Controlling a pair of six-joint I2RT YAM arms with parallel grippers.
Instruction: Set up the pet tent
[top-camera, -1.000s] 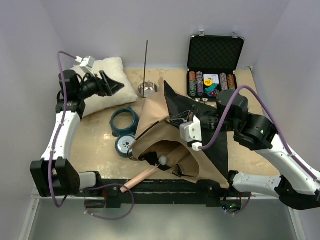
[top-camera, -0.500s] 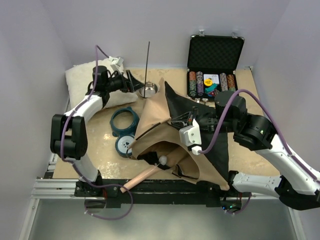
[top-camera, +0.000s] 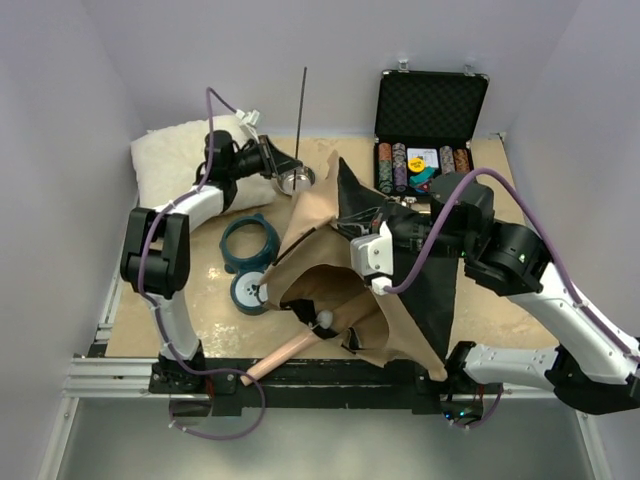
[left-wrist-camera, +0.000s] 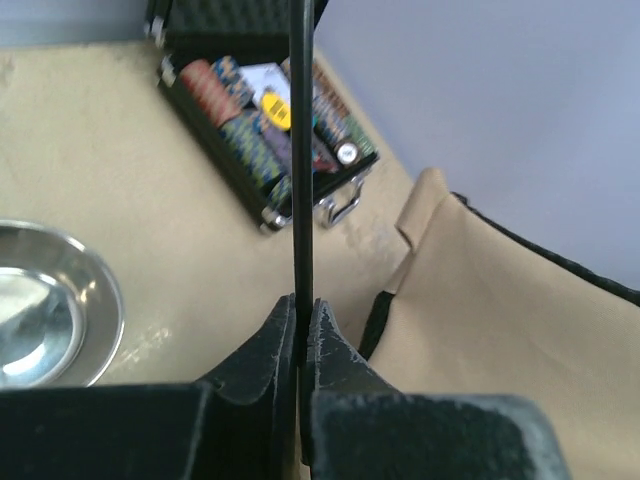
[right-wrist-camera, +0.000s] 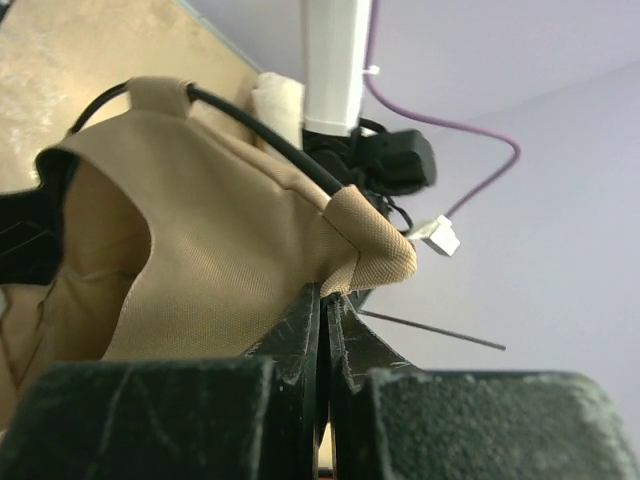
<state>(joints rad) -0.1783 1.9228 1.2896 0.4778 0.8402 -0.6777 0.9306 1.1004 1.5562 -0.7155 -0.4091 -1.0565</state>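
Observation:
The pet tent (top-camera: 320, 285) lies crumpled mid-table, tan fabric with black mesh (top-camera: 432, 290) on its right side. A thin dark pole (top-camera: 301, 110) rises upright from its far-left edge. My left gripper (top-camera: 288, 164) is shut on that pole, which runs up from between the fingertips in the left wrist view as the pole (left-wrist-camera: 301, 150) above the left gripper (left-wrist-camera: 301, 312). My right gripper (top-camera: 350, 226) is shut on a corner of the tan fabric (right-wrist-camera: 230, 250) and holds it raised; the right gripper (right-wrist-camera: 326, 298) pinches the cloth just under a black curved pole (right-wrist-camera: 260, 130).
A white pillow (top-camera: 178, 162) lies far left. A steel bowl (top-camera: 294, 182) sits by the left gripper. An open black case of poker chips (top-camera: 430, 135) stands at the back right. A teal ring (top-camera: 248, 242) and a round teal item with a white face lie left of the tent.
My left arm swung right from the pillow to the upright pole and closed on it. The right gripper shifted the held fabric slightly toward the back.

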